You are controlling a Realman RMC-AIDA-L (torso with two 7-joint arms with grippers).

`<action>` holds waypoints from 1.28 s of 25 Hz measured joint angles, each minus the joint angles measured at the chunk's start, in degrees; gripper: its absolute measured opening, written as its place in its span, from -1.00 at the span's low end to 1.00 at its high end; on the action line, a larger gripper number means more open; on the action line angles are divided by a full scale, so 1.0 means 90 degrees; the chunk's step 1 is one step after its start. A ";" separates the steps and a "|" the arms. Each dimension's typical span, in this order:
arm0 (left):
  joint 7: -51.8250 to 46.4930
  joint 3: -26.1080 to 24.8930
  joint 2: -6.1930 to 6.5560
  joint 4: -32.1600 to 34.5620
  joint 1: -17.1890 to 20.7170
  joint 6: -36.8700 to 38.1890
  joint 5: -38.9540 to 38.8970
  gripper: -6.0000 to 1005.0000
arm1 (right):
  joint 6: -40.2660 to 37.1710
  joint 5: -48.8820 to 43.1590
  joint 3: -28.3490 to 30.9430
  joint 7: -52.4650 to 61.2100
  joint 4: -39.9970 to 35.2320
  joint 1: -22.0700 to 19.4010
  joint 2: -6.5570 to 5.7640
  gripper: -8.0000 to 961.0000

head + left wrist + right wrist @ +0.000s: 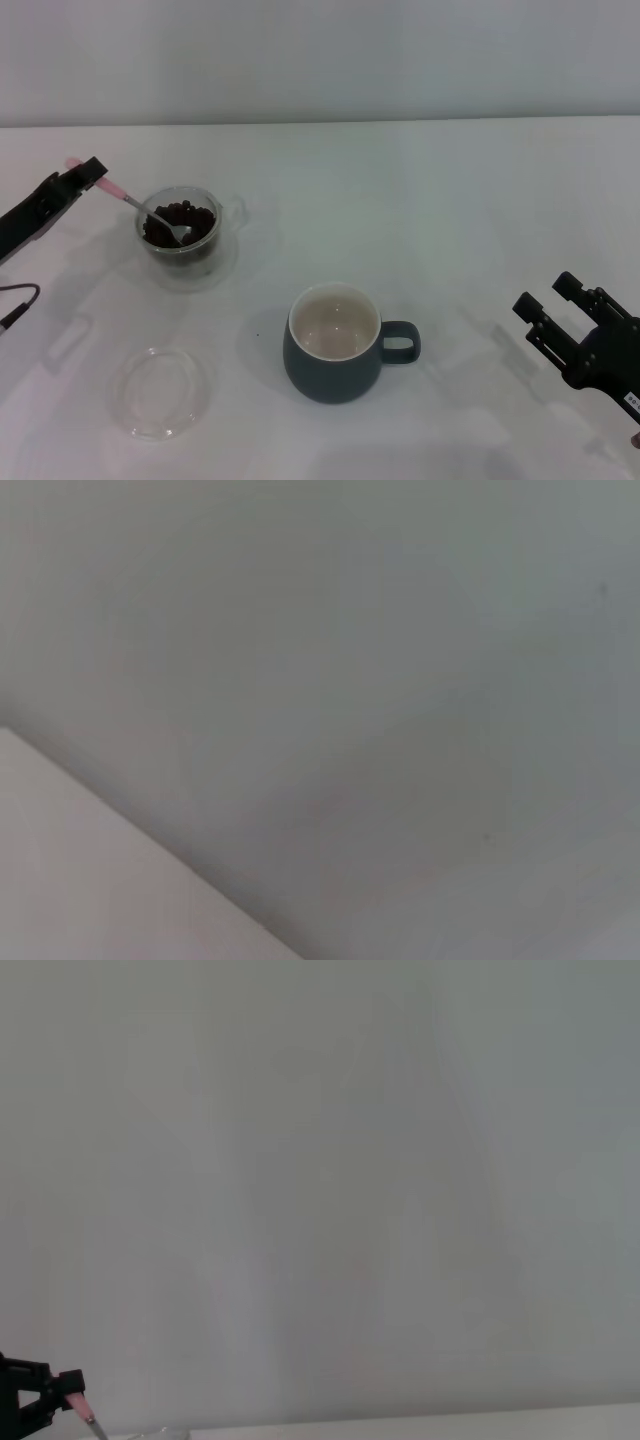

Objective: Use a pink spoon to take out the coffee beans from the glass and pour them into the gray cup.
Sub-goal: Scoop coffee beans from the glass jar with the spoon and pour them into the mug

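In the head view, my left gripper (88, 176) is shut on the pale pink handle of the pink spoon (140, 208), at the table's left. The spoon slants down into the glass (181, 236), its metal bowl resting among the dark coffee beans (195, 220). The gray cup (335, 345) stands upright in the middle front, its cream inside bare, handle toward the right. My right gripper (548, 298) hovers open at the front right, far from the cup. The right wrist view catches the left gripper (55, 1392) with the pink spoon (80, 1407) far off.
A flat clear glass saucer (160, 391) lies at the front left, below the glass. A dark cable (18, 303) shows at the left edge. The white table (450, 220) ends at a pale wall behind.
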 joint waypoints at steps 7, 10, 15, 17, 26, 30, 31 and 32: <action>-0.0497 -0.0004 0.0005 0.0056 0.0149 -0.0026 -0.0021 -0.72 | 0.0000 0.0000 0.0000 -0.0005 0.0000 -0.0002 0.0000 0.45; -0.0624 -0.0007 0.0014 0.0065 0.0206 -0.0064 -0.0024 -0.72 | 0.0000 0.0000 0.0000 -0.0012 0.0000 -0.0002 0.0000 0.45; -0.0681 -0.0033 0.0019 0.0068 0.0290 -0.0088 -0.0048 -0.72 | 0.0000 0.0000 0.0000 -0.0010 0.0000 -0.0002 0.0000 0.45; -0.0750 -0.0045 0.0019 0.0069 0.0312 -0.0111 -0.0055 -0.72 | 0.0000 -0.0001 0.0000 -0.0008 0.0000 -0.0002 0.0000 0.45; -0.0837 -0.0078 0.0037 0.0085 0.0519 -0.0543 -0.0430 -0.72 | 0.0000 -0.0001 0.0000 0.0000 0.0000 0.0007 0.0000 0.45; -0.0842 -0.0077 0.0046 0.0089 0.0576 -0.0655 -0.0478 -0.73 | 0.0000 -0.0001 0.0000 0.0002 0.0000 0.0008 0.0000 0.45; -0.0851 -0.0078 0.0046 0.0089 0.0580 -0.0669 -0.0478 -0.73 | 0.0000 0.0000 0.0000 0.0002 -0.0001 0.0008 0.0000 0.45; -0.0877 -0.0077 0.0047 0.0089 0.0585 -0.0695 -0.0478 -0.73 | 0.0000 0.0000 0.0000 0.0003 -0.0001 0.0008 0.0000 0.45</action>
